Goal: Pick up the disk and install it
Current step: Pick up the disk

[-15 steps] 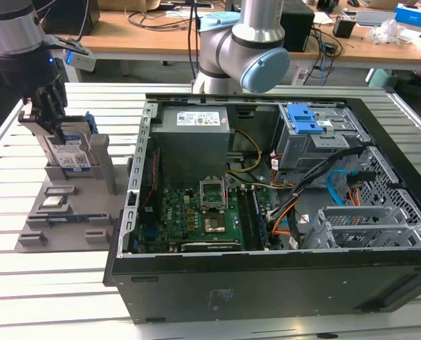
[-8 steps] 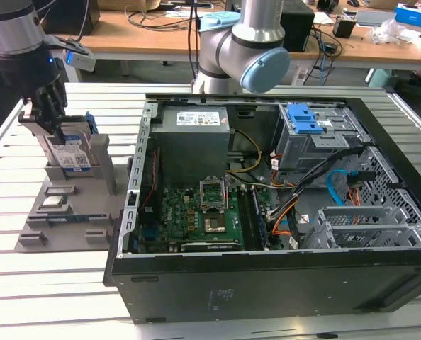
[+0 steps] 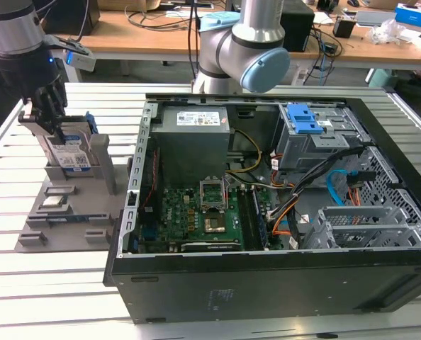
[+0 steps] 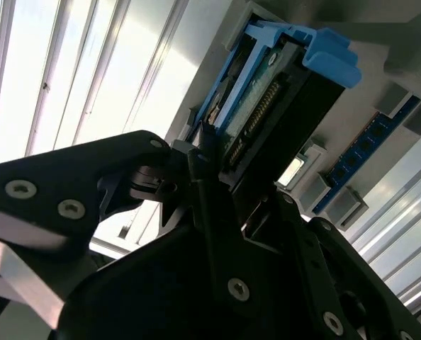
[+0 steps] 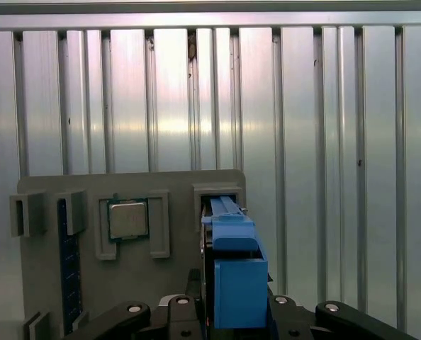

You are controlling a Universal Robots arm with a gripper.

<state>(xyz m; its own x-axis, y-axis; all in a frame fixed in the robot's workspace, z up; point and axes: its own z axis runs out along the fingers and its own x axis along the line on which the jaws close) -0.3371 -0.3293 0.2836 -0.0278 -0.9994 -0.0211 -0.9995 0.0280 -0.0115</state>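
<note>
Your gripper (image 3: 54, 127) is at the upper left of the exterior view, set down over the top edge of the disk (image 3: 69, 152). The disk stands upright on its edge in a slot of the grey parts holder (image 3: 100, 166), which lies on the slatted aluminium table (image 3: 26, 283). In both wrist views the jaws pinch the disk from either side, with the blue caddy (image 5: 235, 276) between them. I judge the grasp made and the lift out of the slot not yet done, since the lower part of the disk sits between the holder's walls.

To do this step well, pull straight along the slot. Keep the disk upright and do not tilt or twist it until its lower edge is clear of the walls. The jaws appear to bear on the plastic caddy as well as the metal body, so it may flex or slip. Go slowly and watch in the second wrist view that the disk (image 4: 267, 113) does not slide between the jaws.

Mind the processor chip (image 5: 128, 218) lying in its pocket just beside the slot; a sideways drag could disturb the holder. The open computer case (image 3: 267, 290) fills the middle and right of the exterior view. Its drive bay (image 3: 324, 142), under the blue latch (image 3: 300, 117), is well apart from the gripper.
</note>
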